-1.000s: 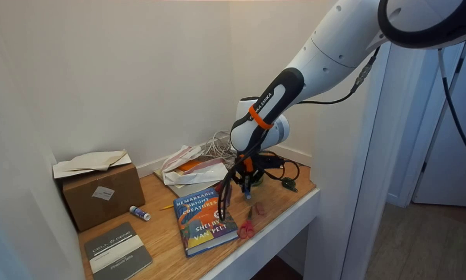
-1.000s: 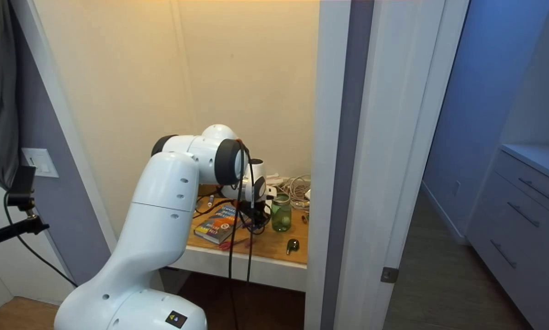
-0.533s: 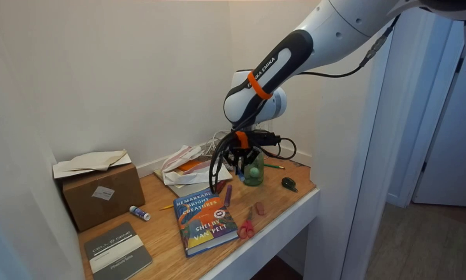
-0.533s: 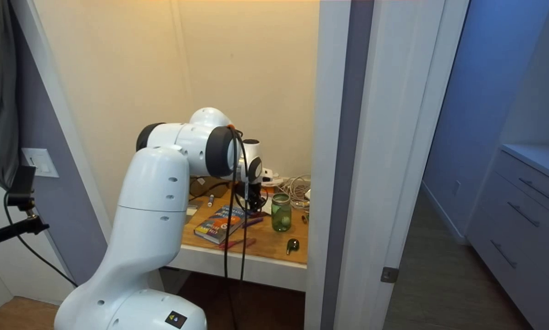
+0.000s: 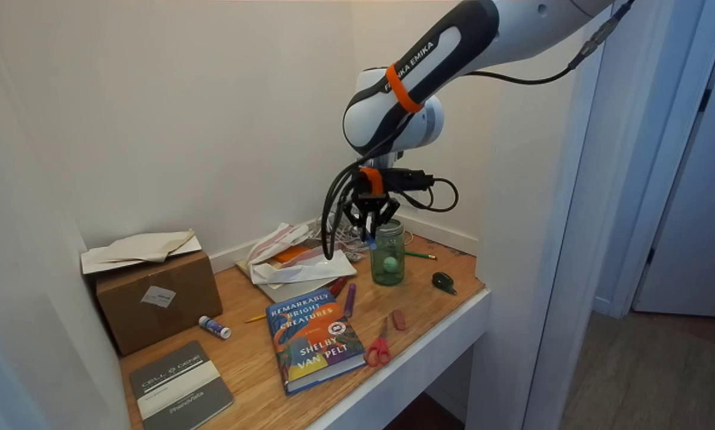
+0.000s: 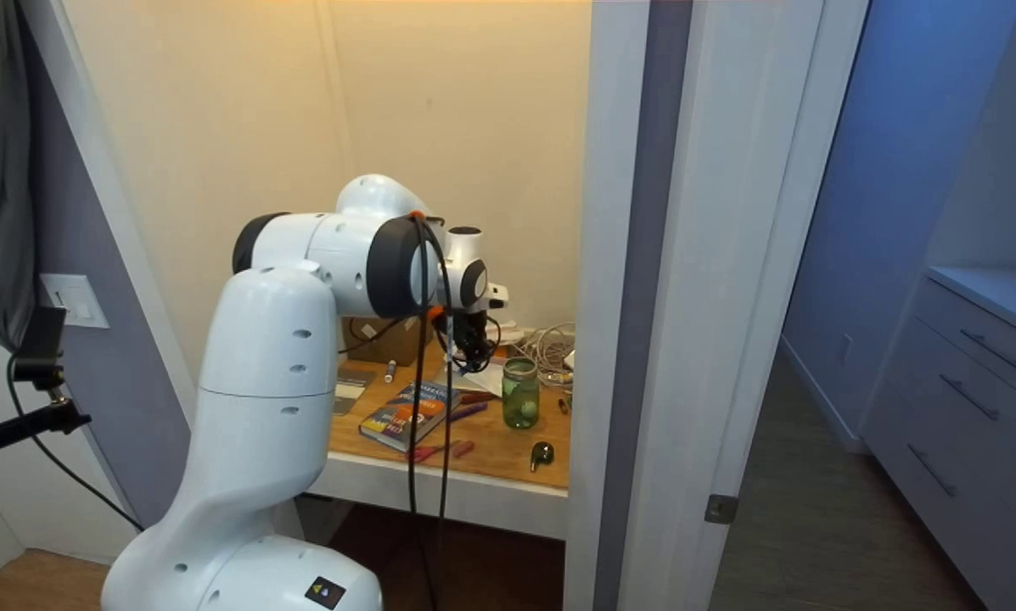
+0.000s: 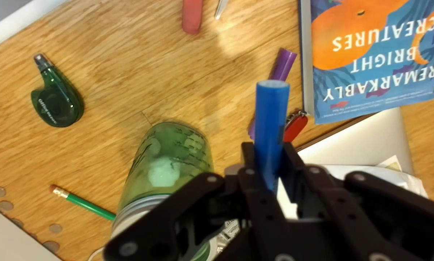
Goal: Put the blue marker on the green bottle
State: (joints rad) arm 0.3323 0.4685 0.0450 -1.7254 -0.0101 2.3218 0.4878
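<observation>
The blue marker is gripped between the fingertips of my gripper, its end pointing away from the gripper. In an exterior view the marker hangs below my gripper, level with the upper part of the green bottle. The green bottle is a clear green jar with a paler metal-looking rim, upright on the desk with a pale round thing inside. It also shows in an exterior view and in the wrist view. My gripper is above and beside it; contact with it cannot be told.
A book, a purple marker, red scissors, an eraser, a dark green tape dispenser and a green pencil lie around. A cardboard box stands by the wall. Cables lie behind the bottle.
My gripper has risen from near the desk with the blue marker in it. The bottle, first mostly hidden behind the gripper in an exterior view, now shows; it has not moved.
</observation>
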